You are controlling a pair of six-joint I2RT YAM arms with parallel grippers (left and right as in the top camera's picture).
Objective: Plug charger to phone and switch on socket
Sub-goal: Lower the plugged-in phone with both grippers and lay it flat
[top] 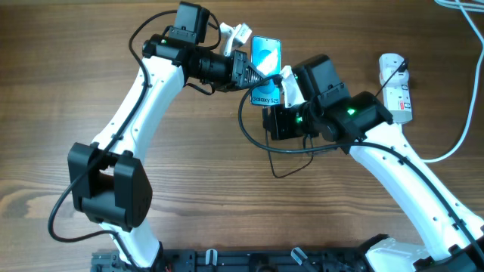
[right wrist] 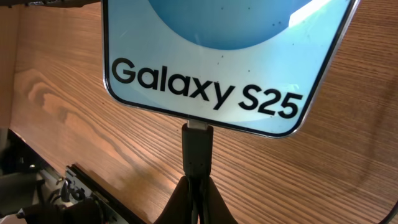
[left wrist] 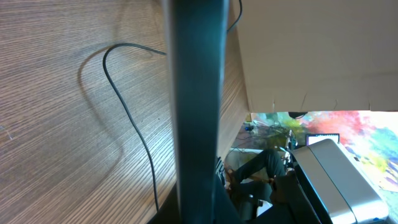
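Closest to the lens, in the left wrist view, the dark edge of the slim rectangular teal-screened phone (left wrist: 196, 112) runs as a vertical bar down the middle of the frame. The thin black cable of the charger (left wrist: 134, 124) hangs above the brown wooden table (left wrist: 50, 93) to its left.

In the overhead view, the left gripper (top: 249, 72) in the upper centre is clamped on the phone's left side and seems to hold it raised off the wood. Just right of it and lower, the right gripper (top: 281, 94) sits at the phone's bottom edge. The right wrist view shows its fingers pinched on the charger's small black plug tip (right wrist: 197, 149), which stands square under the "Galaxy S25" lettering and touches the port. A sliver of bright metal shows at the joint, so I cannot tell whether it is fully seated.

At the far right, the white elongated plastic socket (top: 395, 87) lies well apart from both grippers. Its thick white cord (top: 473, 91) curves along the right edge.

The plugging step looks at or near its finish. What is likely left is pressing the tip home if needed, letting go, and switching on the socket. Its switch is too small to read.
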